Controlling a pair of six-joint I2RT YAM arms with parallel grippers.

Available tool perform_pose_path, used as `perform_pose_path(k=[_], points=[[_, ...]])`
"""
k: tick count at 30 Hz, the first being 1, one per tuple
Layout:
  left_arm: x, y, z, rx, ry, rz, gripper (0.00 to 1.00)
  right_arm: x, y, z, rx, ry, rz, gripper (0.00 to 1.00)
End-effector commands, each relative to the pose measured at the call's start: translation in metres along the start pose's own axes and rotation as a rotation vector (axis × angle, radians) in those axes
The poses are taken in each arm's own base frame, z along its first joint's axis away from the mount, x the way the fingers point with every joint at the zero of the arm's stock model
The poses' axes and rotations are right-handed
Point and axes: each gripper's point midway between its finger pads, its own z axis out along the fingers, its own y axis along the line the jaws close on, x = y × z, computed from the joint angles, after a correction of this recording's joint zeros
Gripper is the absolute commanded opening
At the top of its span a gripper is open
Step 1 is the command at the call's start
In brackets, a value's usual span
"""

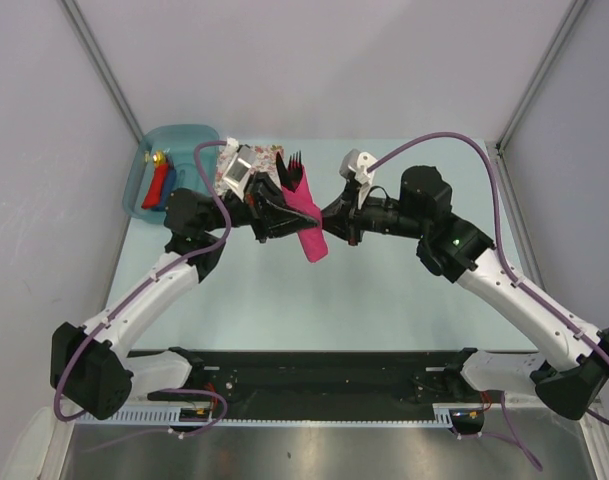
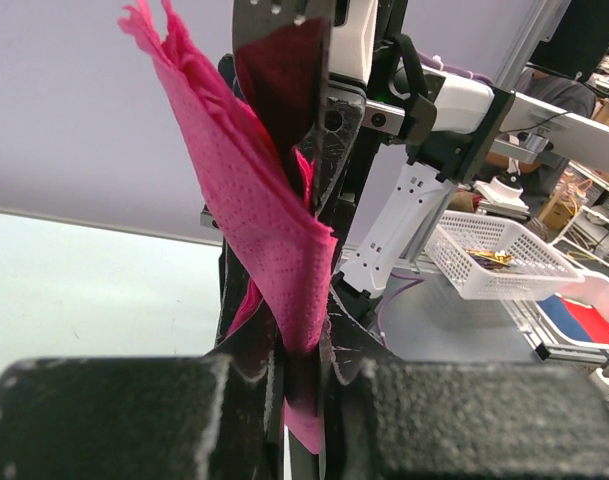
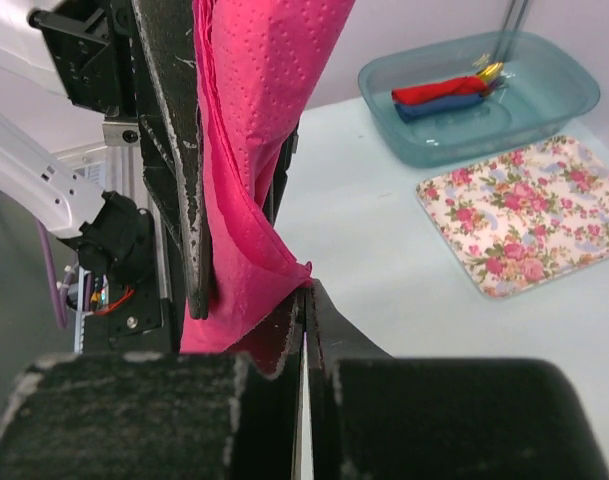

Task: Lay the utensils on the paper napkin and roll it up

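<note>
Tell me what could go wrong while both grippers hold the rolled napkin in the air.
1. The right gripper pinches only an edge of the pink paper napkin; pulling against the left gripper may tear or unroll it.
2. The fork sticks its tines out of one end of the roll; it might slide out.

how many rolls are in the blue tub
2. A red roll and a blue roll lie side by side in the tub, the red one farther back; anything under them would be hidden.
</note>
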Motion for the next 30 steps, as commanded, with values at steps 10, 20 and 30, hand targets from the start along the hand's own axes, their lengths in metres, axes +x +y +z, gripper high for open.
perform_pose_path(k=[10,20,30], points=[[-0.049,-0.029,0.014,0.075,-0.11,0.139,0.0,0.005,0.013,0.021,-0.053,-0.049,-0.035,0.0],[-0.059,0.025,-0.003,-0.152,-0.163,0.105,0.0,-0.03,-0.036,-0.034,0.182,-0.06,-0.022,0.41],[-0.06,0.049,-0.007,-0.25,-0.173,0.088,0.0,-0.064,-0.027,-0.056,0.23,-0.125,-0.041,0.53]])
